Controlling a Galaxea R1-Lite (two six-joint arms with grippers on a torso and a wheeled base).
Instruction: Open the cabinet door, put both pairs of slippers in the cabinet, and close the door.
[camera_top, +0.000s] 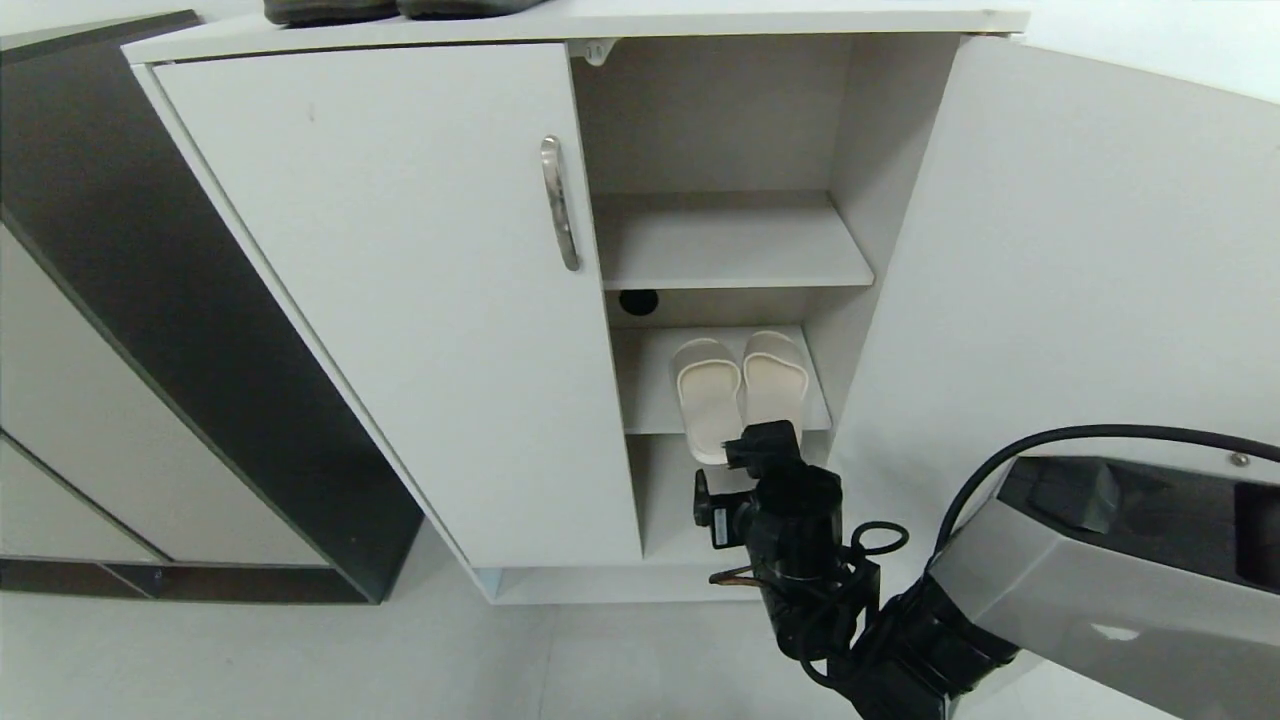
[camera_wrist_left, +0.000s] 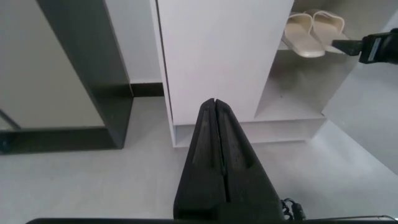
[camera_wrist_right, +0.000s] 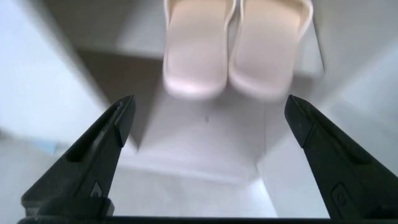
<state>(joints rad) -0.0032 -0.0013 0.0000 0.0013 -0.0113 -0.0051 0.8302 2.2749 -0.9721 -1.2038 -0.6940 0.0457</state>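
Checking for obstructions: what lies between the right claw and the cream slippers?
Nothing; in the right wrist view the open right claw faces the cream slippers across a bare gap.

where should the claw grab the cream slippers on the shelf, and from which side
Probably the heel ends of the cream slippers: side by side, they overhang the middle shelf's front edge. Come level from the open front, right claw spanning both; the upper shelf blocks a top approach.
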